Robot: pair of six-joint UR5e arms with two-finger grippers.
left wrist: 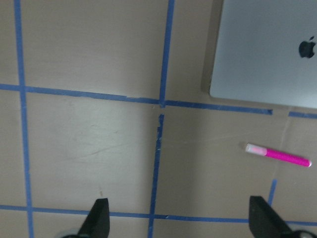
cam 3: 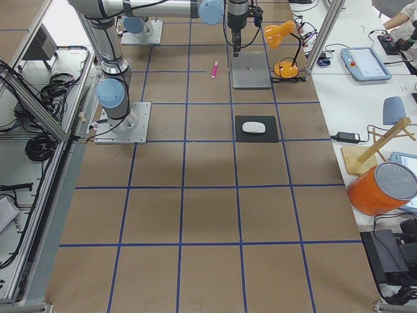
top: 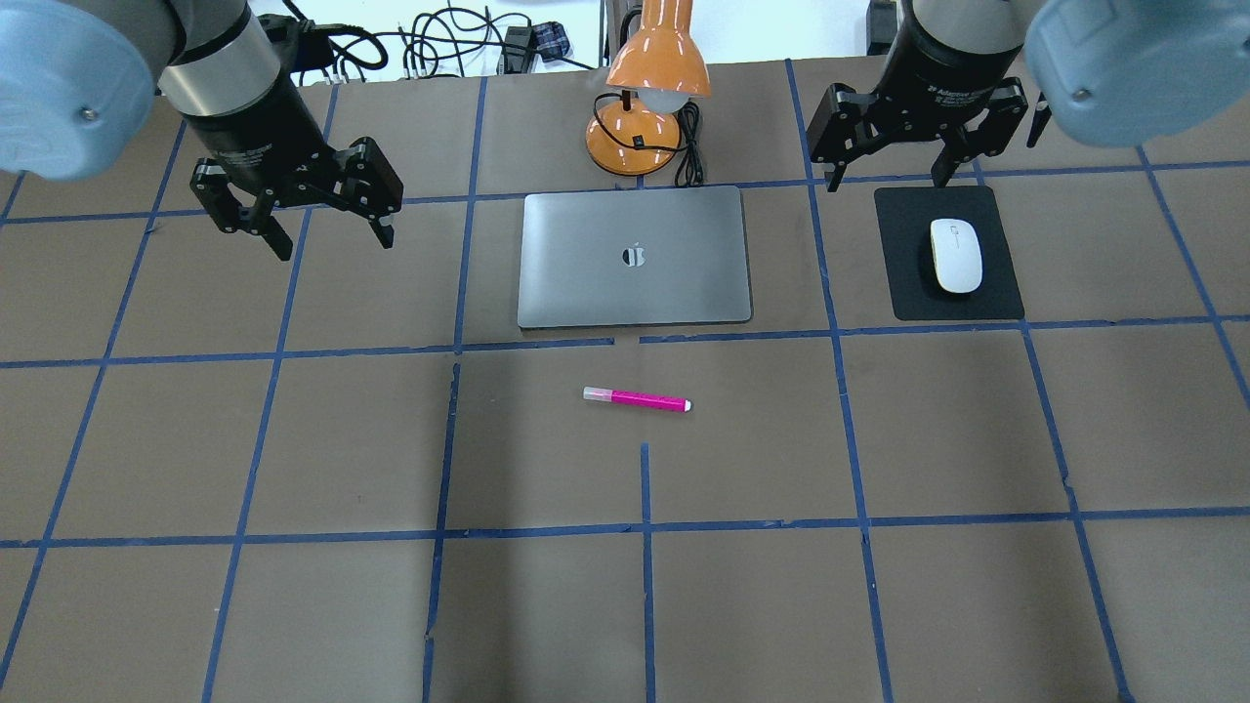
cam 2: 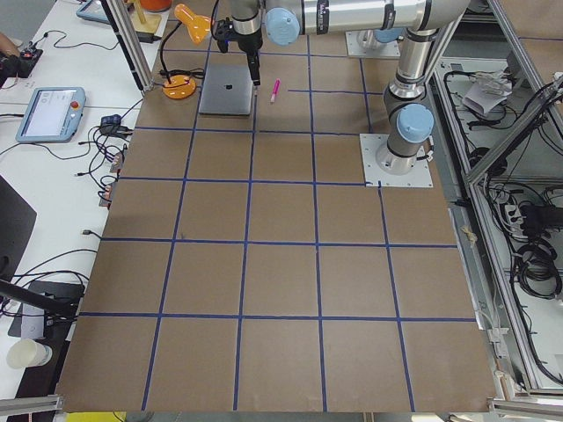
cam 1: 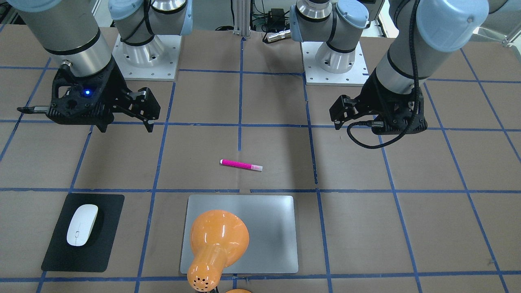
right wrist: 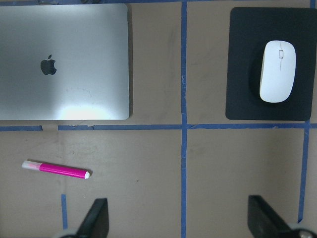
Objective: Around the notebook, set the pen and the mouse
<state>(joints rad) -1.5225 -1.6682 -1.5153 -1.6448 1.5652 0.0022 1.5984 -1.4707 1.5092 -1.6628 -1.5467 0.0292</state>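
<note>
Well, we start with the tabletop (top: pixel 293 605), brown and gridded with blue tape. The notebook (top: pixel 635 256) lies shut at its far middle, and we take it as our dial in the overhead view. At 12 o'clock the lamp (top: pixel 645 88) stands just beyond it. At 3 o'clock lies the mat (top: pixel 903 293), apart from the notebook. The left end effector (top: pixel 335 244) hangs at 9 o'clock. The right end effector (top: pixel 891 181) hangs near 2 o'clock, over bare tabletop. Both have their fingers spread and hold nothing. The mouse (top: pixel 956 255) rests on the mat. The pen (top: pixel 637 399) lies flat at 6 o'clock, apart from the notebook, with its pale cap toward 9.

We see three risks. An arm reaching past the notebook could strike the lamp, whose hood leans over the far edge. The glossy mouse may slip from a shallow pinch, or drag the mat along. The slim, round pen could roll away as fingers close, or the fingers could scrape the tabletop.

The front-facing view hides part of the notebook under the lamp hood, while the overhead shows the whole lid. The right wrist view holds notebook, mat, mouse and pen together. The left wrist view shows only the pen and a notebook corner. The side views are too small for us to judge the fingers.
</note>
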